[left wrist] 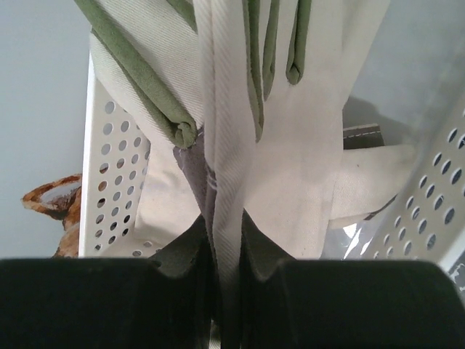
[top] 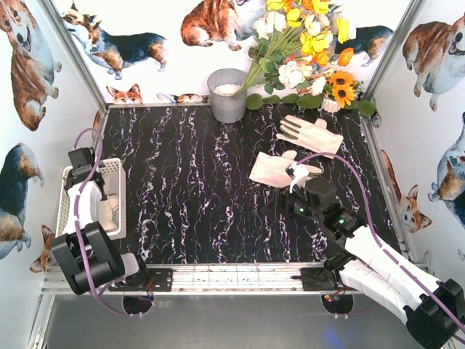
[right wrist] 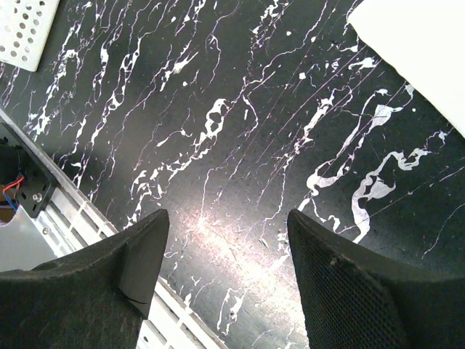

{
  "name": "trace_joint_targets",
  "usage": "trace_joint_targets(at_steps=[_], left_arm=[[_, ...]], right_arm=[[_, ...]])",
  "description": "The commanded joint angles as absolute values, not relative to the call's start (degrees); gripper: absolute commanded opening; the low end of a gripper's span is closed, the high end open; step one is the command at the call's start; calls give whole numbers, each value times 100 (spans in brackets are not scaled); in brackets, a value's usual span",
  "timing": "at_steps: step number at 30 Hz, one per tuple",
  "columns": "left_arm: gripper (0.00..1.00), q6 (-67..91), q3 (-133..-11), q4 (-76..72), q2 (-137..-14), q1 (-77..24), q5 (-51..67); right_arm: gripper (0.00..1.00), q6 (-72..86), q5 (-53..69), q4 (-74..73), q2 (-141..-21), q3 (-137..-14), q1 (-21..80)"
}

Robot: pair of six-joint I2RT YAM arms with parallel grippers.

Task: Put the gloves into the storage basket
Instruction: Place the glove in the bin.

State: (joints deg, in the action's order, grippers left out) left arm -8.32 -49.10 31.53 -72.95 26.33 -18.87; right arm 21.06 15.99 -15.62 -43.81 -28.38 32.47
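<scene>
The white slotted storage basket (top: pixel 120 169) stands at the table's left edge. My left gripper (top: pixel 104 209) hangs inside it, shut on a cream glove with olive patches (left wrist: pixel 290 145). In the left wrist view the jaws (left wrist: pixel 225 247) pinch the glove's fabric between the basket walls (left wrist: pixel 116 182). Two more cream gloves lie at the right: one (top: pixel 311 134) near the flowers, one (top: pixel 270 169) nearer the middle. My right gripper (top: pixel 285 206) is open and empty just in front of the nearer glove. In the right wrist view (right wrist: pixel 229 225) it hovers over bare table, with a glove edge (right wrist: pixel 421 51) at top right.
A grey metal bucket (top: pixel 227 94) stands at the back centre, with a bunch of artificial flowers (top: pixel 305 43) to its right. Walls with dog pictures close in three sides. A metal rail (top: pixel 218 278) runs along the front edge. A basket corner (right wrist: pixel 25 29) shows in the right wrist view.
</scene>
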Motion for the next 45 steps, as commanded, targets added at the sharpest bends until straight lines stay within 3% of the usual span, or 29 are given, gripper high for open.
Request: trace_joint_targets(at_steps=[1,6,10,17,24,32,35,43,45], left_arm=[[0,-932,-4856,2697,-7466,2689,-2078],[1,-944,-4833,2593,-7758,2669,-2196],[12,-890,-4777,2511,-7902,2637,-2360],[43,-678,-4721,2479,-7888,2628,-2835],[59,-510,-4605,2418,-7446,2581,-3450],[70,-274,-4387,2278,-6769,2549,-3777],[65,-304,-4166,2142,-6709,2555,-3589],[30,-269,-4568,2316,-7629,2558,-3702],[26,-225,-4723,2431,-7944,2558,-3761]], right_arm=[[68,2065,1606,-1389,-4297,-3023,3234],[68,2079,1626,-1389,-4265,-3008,3234],[68,2096,1648,-1372,-4198,-2957,3234],[68,2152,1631,-1410,-4042,-2844,3234],[68,2197,1630,-1415,-3946,-2791,3234],[68,2216,1661,-1385,-3938,-2769,3237],[68,2228,1661,-1351,-3937,-2745,3234],[68,2235,1686,-1336,-3950,-2742,3234],[68,2216,1706,-1344,-3968,-2755,3234]])
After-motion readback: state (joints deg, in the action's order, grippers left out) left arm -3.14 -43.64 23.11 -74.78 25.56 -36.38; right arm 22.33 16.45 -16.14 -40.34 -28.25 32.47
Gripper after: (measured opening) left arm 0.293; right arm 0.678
